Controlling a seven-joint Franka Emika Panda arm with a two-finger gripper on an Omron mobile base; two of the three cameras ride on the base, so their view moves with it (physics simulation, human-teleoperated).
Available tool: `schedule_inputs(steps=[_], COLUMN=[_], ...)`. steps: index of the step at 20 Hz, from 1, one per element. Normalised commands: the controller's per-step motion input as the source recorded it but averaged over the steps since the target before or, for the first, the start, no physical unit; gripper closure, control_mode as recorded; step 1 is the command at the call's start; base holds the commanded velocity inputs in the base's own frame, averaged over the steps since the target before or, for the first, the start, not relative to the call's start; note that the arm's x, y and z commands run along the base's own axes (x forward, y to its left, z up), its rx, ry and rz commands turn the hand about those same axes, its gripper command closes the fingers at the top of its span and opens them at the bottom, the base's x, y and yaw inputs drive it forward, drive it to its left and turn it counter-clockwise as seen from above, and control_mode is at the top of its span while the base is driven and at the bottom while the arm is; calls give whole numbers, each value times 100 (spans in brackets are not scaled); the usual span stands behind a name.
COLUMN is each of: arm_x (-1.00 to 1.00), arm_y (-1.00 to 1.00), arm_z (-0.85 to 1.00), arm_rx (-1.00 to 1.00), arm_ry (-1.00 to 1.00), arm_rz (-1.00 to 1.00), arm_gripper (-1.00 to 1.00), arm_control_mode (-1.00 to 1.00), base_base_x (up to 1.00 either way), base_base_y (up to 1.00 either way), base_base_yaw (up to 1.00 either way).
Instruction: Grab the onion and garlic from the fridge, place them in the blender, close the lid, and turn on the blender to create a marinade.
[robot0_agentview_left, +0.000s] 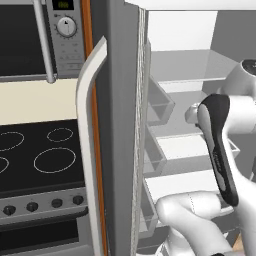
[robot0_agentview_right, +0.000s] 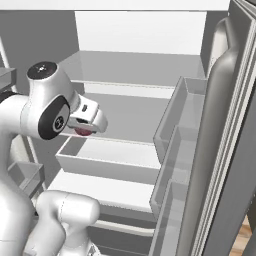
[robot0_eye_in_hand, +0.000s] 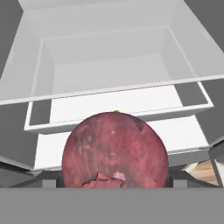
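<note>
The onion (robot0_eye_in_hand: 114, 151), a dark red ball, sits close in the hand view, and dark finger parts flank its lower sides. My gripper (robot0_eye_in_hand: 114, 181) is shut on it, inside the open fridge (robot0_agentview_right: 135, 65). From the right base view the onion (robot0_agentview_right: 82, 132) shows as a red sliver under the white hand, with the gripper (robot0_agentview_right: 86, 128) hanging just above an open white drawer (robot0_agentview_right: 107, 162). The garlic, the blender and the lid are out of view.
The fridge door (robot0_agentview_left: 120, 125), with its curved white handle (robot0_agentview_left: 86, 115), stands open to the arm's left. Clear door bins (robot0_agentview_right: 175, 130) line the right side. White shelves (robot0_agentview_right: 130, 115) and the drawer (robot0_eye_in_hand: 109, 74) lie under the hand. A black cooktop (robot0_agentview_left: 40, 155) is further left.
</note>
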Motion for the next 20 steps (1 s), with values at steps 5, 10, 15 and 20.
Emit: schedule_inputs(steps=[5, 10, 15, 20], arm_x=[-47, 0, 0, 0], arm_y=[0, 0, 0, 0], arm_z=[0, 0, 0, 0], arm_rx=[0, 0, 0, 0], arm_ry=[0, 0, 0, 0], arm_rz=[0, 0, 0, 0], arm_gripper=[100, 100, 100, 100], arm_control_mode=[-100, 100, 100, 100], base_base_x=[0, -100, -100, -83], base_base_y=[0, 0, 5, 90], base_base_yaw=[0, 0, 2, 20])
